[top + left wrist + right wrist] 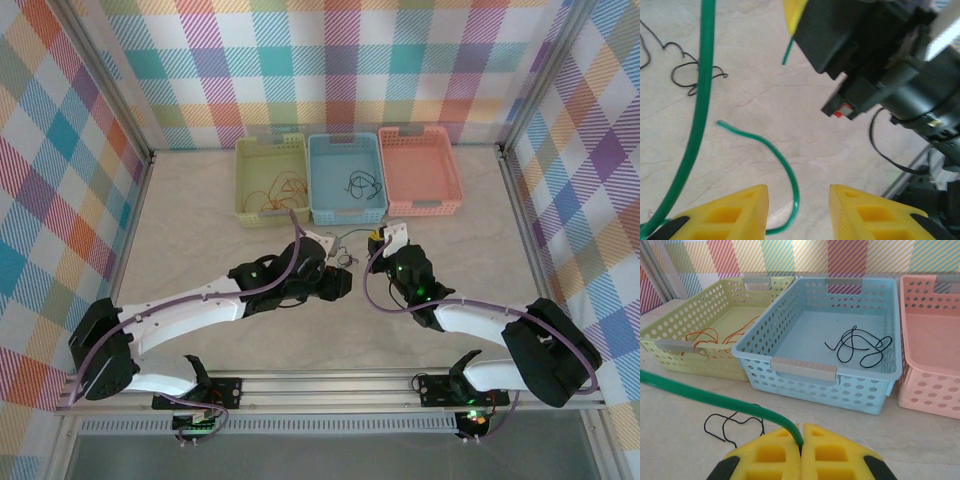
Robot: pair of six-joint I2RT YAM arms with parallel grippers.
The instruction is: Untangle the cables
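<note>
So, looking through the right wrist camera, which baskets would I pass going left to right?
A yellow-green basket holding orange cables → blue basket holding a black cable → pink basket.

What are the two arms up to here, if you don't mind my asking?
They are untangling cables on the table. The right gripper is shut on a green cable. The left gripper, fingers apart, hovers over a green strand. A black cable lies loose on the table nearby. Orange cables lie in the green basket, and a second black cable in the blue basket.
</note>
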